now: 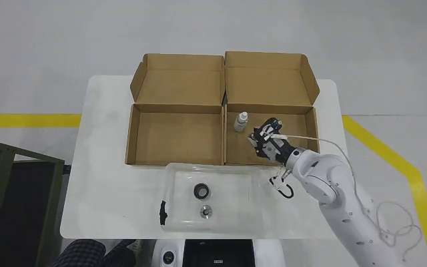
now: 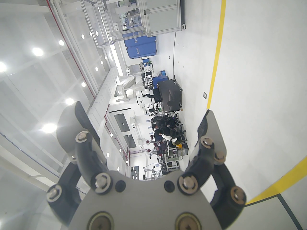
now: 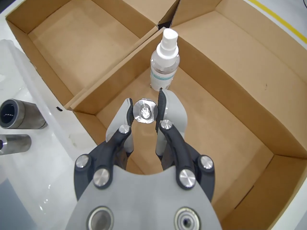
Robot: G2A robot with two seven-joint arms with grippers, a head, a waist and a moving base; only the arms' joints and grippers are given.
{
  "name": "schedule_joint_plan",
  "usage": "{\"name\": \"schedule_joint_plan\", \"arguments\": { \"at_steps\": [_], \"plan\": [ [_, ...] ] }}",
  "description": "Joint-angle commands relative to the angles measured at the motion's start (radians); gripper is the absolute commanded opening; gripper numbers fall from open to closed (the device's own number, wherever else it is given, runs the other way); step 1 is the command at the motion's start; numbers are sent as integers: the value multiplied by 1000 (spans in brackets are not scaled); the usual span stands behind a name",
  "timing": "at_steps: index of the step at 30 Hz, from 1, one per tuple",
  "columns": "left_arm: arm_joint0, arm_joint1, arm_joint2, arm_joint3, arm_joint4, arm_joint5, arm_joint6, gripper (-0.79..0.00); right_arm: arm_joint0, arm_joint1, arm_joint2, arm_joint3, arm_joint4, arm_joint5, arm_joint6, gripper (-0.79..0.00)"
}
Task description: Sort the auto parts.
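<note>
Top view, one white table [image 1: 100, 167] carrying: two open cardboard boxes side by side, flaps folded back; one clear plastic tray [image 1: 233, 170] in front of them, on the robot's side. Left cardboard box [image 1: 177, 137]: bare floor. Right cardboard box [image 1: 311, 133]: one spray bottle [image 1: 240, 121], white cap, upright near the wall shared with the left box. Right gripper [image 1: 267, 137] was over the floor of the right box, just beside the bottle. Right wrist view: right gripper [image 3: 144, 107], fingers clamped from both sides on a silver round part [image 3: 145, 114], its flat face with a central hole turned toward the camera; whether the part touched the box floor could not be told; spray bottle [image 3: 165, 60] stood just beyond the fingertips. Tray contents, top view: one dark steel sleeve [image 1: 201, 191], on end with the bore upward; one silver cylinder [image 1: 207, 212] just nearer the robot, the two apart. Same pair at the edge of the right wrist view: sleeve [image 3: 19, 113], cylinder [image 3: 14, 143]. Left wrist view: left gripper [image 2: 144, 108], fingers spread wide with nothing between them, pointed away from the table toward the hall and a yellow floor line [image 2: 217, 56]
</note>
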Motion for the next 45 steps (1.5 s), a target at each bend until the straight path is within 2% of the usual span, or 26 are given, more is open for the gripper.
{"name": "schedule_joint_plan", "arguments": {
  "at_steps": [1,10,23,25,27,30,31,32,38,45],
  "plan": [
    [0,0,0,0,0,0,0,0,30,-5,-19,18,0,18,9,-785],
    [0,0,0,0,0,0,0,0,95,-21,-67,59,-20,88,86,-785],
    [0,0,0,0,0,0,0,0,162,-40,-117,193,-21,97,122,-785],
    [0,0,0,0,0,0,0,0,173,-43,-126,208,-25,101,127,-606],
    [0,0,0,0,0,0,0,0,184,-48,-137,225,-28,108,129,-548],
    [0,0,0,0,0,0,0,0,200,-54,-151,249,-24,110,128,-416],
    [0,0,0,0,0,0,0,0,203,-55,-153,254,-23,110,127,-185],
    [0,0,0,0,0,0,0,0,206,-57,-155,258,-23,112,126,0],
    [0,0,0,0,0,0,0,0,186,-54,-132,213,-44,123,126,0],
    [0,0,0,0,0,0,0,0,84,-33,-43,26,-75,107,125,0]
  ]
}}
